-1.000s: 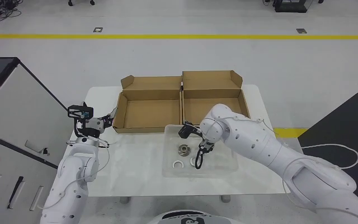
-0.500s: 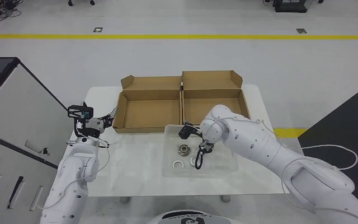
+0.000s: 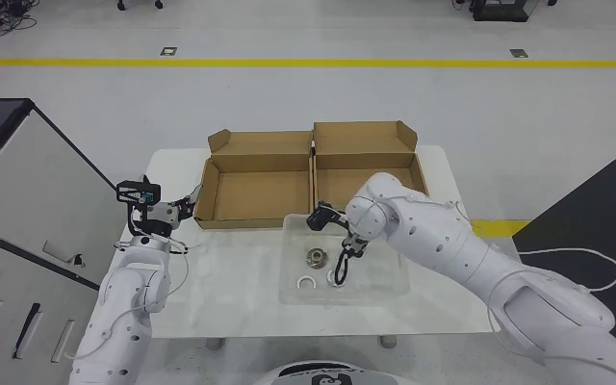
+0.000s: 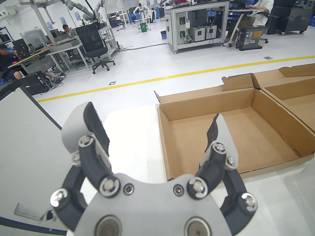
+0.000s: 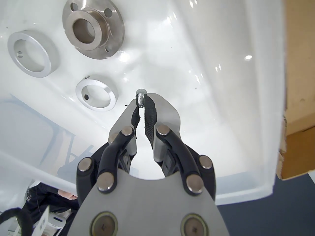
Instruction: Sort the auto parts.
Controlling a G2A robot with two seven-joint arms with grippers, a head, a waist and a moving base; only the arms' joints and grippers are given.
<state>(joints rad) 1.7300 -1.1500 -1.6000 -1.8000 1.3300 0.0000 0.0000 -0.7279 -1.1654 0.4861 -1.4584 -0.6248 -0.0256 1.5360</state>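
Observation:
My right gripper (image 5: 141, 102) is shut on a small silver bolt (image 5: 141, 97), held over the white tray (image 5: 221, 87). On the tray floor lie a steel flange (image 5: 93, 24) and two aluminium rings, one larger (image 5: 32, 53) and one smaller (image 5: 96, 95). From above, the right gripper (image 3: 338, 277) is inside the tray (image 3: 385, 285), beside the flange (image 3: 315, 256) and a ring (image 3: 306, 282). My left gripper (image 4: 157, 128) stands open and empty at the table's left side, just off the left cardboard box (image 4: 270, 133); the top view shows this gripper (image 3: 190, 204) by that box's left wall.
Two open cardboard boxes stand side by side at the back of the table, the left box (image 3: 255, 192) and the right box (image 3: 371, 183). The tray sits right in front of them. A grey cabinet (image 3: 43, 192) stands left of the table.
The right arm has lifted slightly and shifted a little inside the tray, gripper still over the same spot. The left arm has not moved.

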